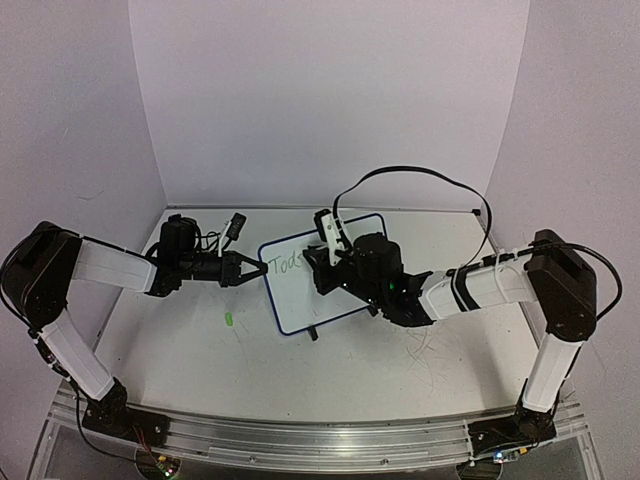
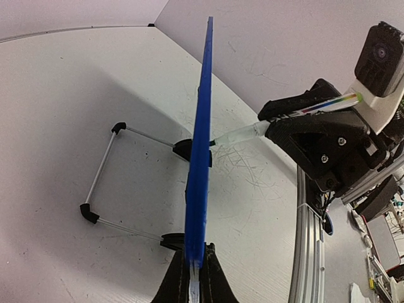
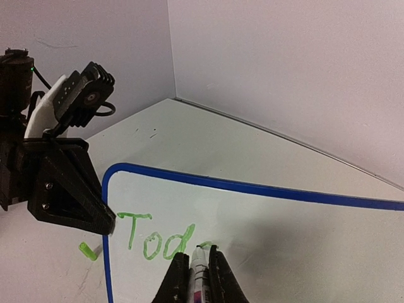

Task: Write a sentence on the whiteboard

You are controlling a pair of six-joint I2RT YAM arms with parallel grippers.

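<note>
Steady there: the left gripper (image 2: 192,278) was clamped on the edge of the whiteboard (image 1: 330,295), upright mid-table. The right gripper (image 3: 199,257) pinched the marker (image 3: 199,270), tip touching just after "Tod" of the sentence (image 3: 154,237). Light pressure and 1 level baseline looked wisest.

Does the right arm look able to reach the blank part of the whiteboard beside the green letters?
Probably yes. The right pincer holds a marker with its tip at the whiteboard, and nothing covers the bare white beyond the letters.
</note>
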